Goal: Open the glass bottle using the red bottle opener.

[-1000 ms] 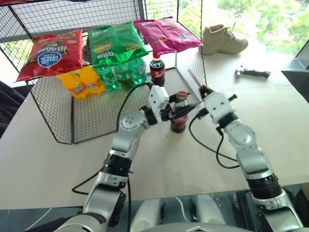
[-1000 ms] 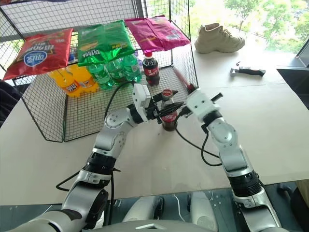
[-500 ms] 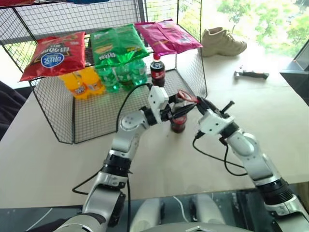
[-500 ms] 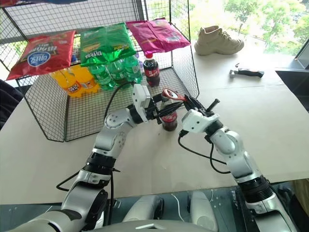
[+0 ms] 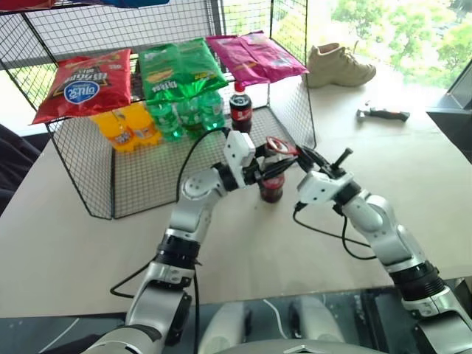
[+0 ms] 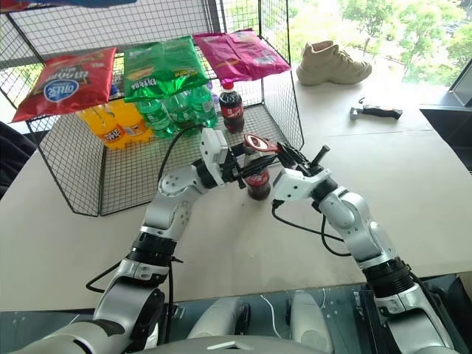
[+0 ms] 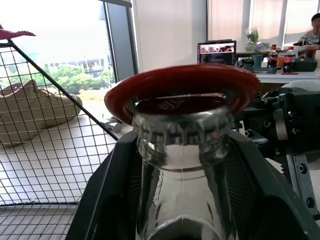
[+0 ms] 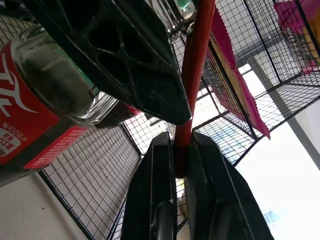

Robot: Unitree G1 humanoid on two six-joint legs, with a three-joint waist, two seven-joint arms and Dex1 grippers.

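Left gripper [image 7: 182, 200] fingers clamp the glass bottle [image 7: 182, 185] neck; right gripper [image 8: 181, 165] pinches the red bottle opener [image 8: 192, 75], ringing the cap.

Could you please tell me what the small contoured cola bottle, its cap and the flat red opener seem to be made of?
The small contoured cola bottle looks like clear glossy glass: you see through its neck. Its cap looks like crimped silvery metal, with a fluted edge. The flat red opener has a smooth, even red finish; painted metal or plastic, I cannot tell which.

some lettering legible on the packaging
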